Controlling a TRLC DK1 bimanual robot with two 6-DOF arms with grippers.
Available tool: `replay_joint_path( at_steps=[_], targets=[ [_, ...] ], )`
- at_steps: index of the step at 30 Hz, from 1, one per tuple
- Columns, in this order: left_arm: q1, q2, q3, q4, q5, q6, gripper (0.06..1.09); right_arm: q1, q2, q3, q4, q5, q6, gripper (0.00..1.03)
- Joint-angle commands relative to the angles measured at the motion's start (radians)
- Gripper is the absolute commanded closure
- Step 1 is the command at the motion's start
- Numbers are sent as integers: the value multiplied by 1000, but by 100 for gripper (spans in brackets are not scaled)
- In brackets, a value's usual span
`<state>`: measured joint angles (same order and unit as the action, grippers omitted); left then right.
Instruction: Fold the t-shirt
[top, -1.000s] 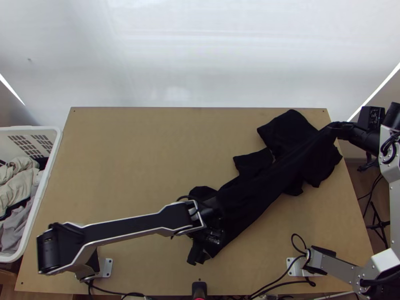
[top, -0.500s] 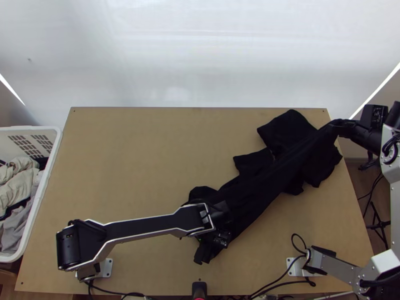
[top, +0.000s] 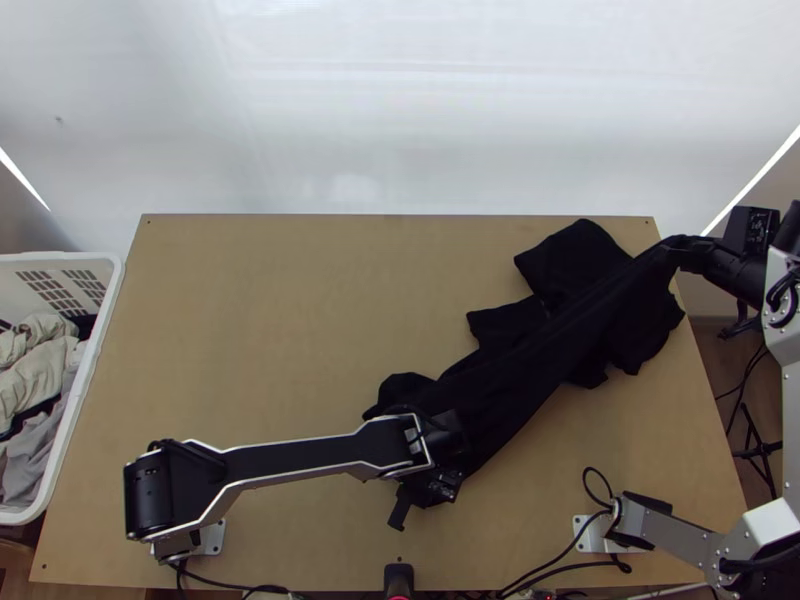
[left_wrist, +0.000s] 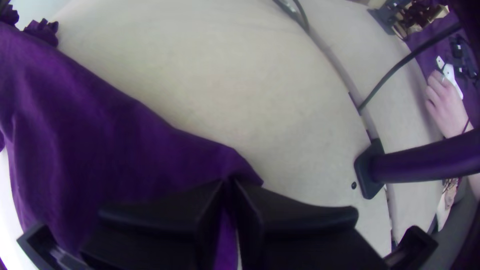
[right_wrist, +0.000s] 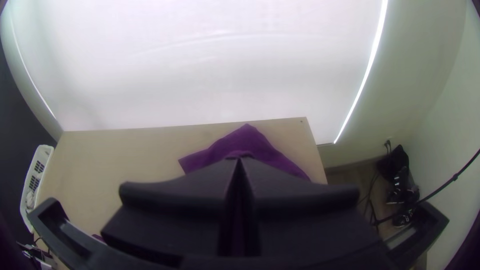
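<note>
Altogether, two claws (top: 688, 254) pinch one black t-shirt (top: 540, 350).

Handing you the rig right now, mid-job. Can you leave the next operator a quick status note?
Left gripper: shut on the t-shirt's end near the table's near edge.
Right gripper: shut on the t-shirt's other end, out by the table's right edge.
T-shirt: pulled out diagonally between the two, with loose, rumpled parts toward the far right corner.
Done: both ends gripped.
Left: lay it flat, smooth it, then make the folds; I see no neat fold.
Laundry basket: at the table's left side, clothes inside.
</note>
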<state>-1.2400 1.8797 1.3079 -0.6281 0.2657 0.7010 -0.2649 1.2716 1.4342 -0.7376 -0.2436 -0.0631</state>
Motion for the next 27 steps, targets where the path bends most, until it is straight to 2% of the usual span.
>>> replay_joint_path(
  at_steps=[1,6,9,12,22,27],
  targets=[
    [4,-63,-56,73,9,12,105,0,-2,-3,0,0,0,100],
    [106,-143,-25,91,58,-109,105,-2,-2,-6,0,1,0,100],
    [228,-174,14,90,81,-204,105,-2,0,-8,1,0,0,100],
    [364,-212,33,88,81,-245,105,-2,-2,-14,1,0,0,100],
    [772,-324,67,-1,90,-195,105,-11,-18,-55,4,0,-4,100],
    [889,-309,40,-12,113,-167,105,-11,-32,-83,4,0,-9,100]
  ],
)
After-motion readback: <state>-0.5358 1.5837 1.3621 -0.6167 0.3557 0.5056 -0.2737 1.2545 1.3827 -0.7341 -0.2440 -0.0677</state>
